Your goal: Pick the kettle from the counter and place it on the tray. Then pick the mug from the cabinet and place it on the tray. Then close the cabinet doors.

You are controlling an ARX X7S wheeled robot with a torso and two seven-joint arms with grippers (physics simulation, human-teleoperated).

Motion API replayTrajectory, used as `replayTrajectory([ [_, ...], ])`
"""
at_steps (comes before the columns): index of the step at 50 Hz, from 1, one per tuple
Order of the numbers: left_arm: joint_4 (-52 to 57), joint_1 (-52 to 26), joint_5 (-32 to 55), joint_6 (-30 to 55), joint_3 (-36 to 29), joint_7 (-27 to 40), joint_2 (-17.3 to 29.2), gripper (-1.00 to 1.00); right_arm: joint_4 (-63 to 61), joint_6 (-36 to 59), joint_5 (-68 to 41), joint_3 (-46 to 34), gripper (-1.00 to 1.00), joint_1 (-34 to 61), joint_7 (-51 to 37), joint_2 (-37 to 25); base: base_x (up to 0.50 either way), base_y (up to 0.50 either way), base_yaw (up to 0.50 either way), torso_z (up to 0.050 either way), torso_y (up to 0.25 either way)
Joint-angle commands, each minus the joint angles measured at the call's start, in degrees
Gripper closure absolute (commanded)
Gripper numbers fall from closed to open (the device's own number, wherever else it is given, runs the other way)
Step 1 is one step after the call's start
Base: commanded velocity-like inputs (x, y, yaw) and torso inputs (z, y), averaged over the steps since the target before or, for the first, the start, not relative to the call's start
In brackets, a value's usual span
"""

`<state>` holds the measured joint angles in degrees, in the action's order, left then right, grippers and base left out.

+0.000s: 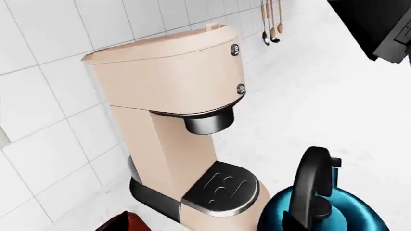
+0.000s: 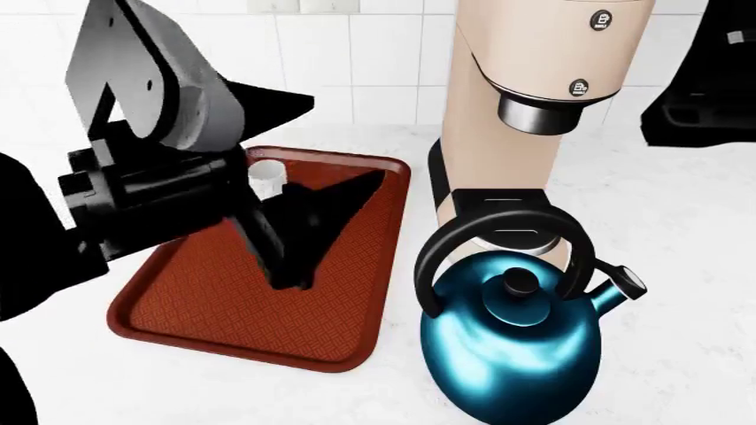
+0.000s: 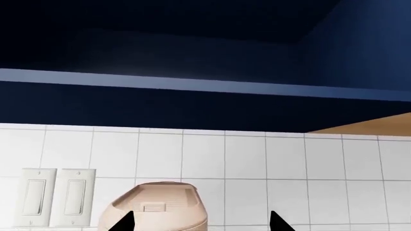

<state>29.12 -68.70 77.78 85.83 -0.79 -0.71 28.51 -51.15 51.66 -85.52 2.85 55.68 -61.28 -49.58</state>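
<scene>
The teal kettle (image 2: 514, 341) with a black arched handle stands on the white counter (image 2: 685, 266), right of the reddish-brown tray (image 2: 236, 305) and in front of the coffee machine. My left gripper (image 2: 336, 228) hangs open and empty above the tray, left of the kettle. A small white mug-like cylinder (image 2: 266, 174) shows behind it over the tray's far part; I cannot tell whether it rests there. The left wrist view shows the kettle (image 1: 324, 209) and a tray corner (image 1: 125, 224). My right gripper (image 3: 200, 224) is open and empty, held high facing the tiled wall.
The tall beige coffee machine (image 2: 537, 97) stands against the wall just behind the kettle; its top shows in the right wrist view (image 3: 154, 207). My right arm (image 2: 703, 97) is at the upper right. Dark blue cabinets (image 3: 192, 57), light switches (image 3: 57, 197) and hanging utensils (image 1: 273, 26) line the wall.
</scene>
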Motion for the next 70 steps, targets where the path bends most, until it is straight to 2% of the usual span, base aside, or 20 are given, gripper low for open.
replayTrajectory([
  [1, 7.5, 6.9, 12.0, -1.8, 3.2, -2.7, 2.8, -1.00, -0.1, -0.4, 1.1, 0.0, -1.00, -1.1, 0.7, 0.3, 0.00, 0.00, 0.00, 0.000, 0.000],
  [11, 9.4, 9.8, 11.4, -2.8, 1.4, -5.3, 2.5, -1.00, 0.0, -0.7, 2.3, 0.0, -1.00, -2.3, 1.5, 0.6, 0.00, 0.00, 0.00, 0.000, 0.000],
  [22, 9.3, 12.0, 2.6, -5.4, -3.2, -11.3, 0.5, -1.00, 0.2, -0.9, 3.6, -0.2, -1.00, -3.1, 2.3, 0.8, 0.00, 0.00, 0.00, 0.000, 0.000],
  [38, 5.9, 9.1, -3.6, -7.9, -9.6, -13.9, -2.5, -1.00, 0.3, -1.6, 4.9, 0.3, -1.00, -4.9, 3.4, 0.8, 0.00, 0.00, 0.00, 0.000, 0.000],
  [70, -2.6, 8.2, -14.9, -15.6, -19.7, -19.8, -6.9, -1.00, 0.8, -2.8, 7.8, 0.9, -1.00, -7.7, 5.4, 0.6, 0.00, 0.00, 0.00, 0.000, 0.000],
])
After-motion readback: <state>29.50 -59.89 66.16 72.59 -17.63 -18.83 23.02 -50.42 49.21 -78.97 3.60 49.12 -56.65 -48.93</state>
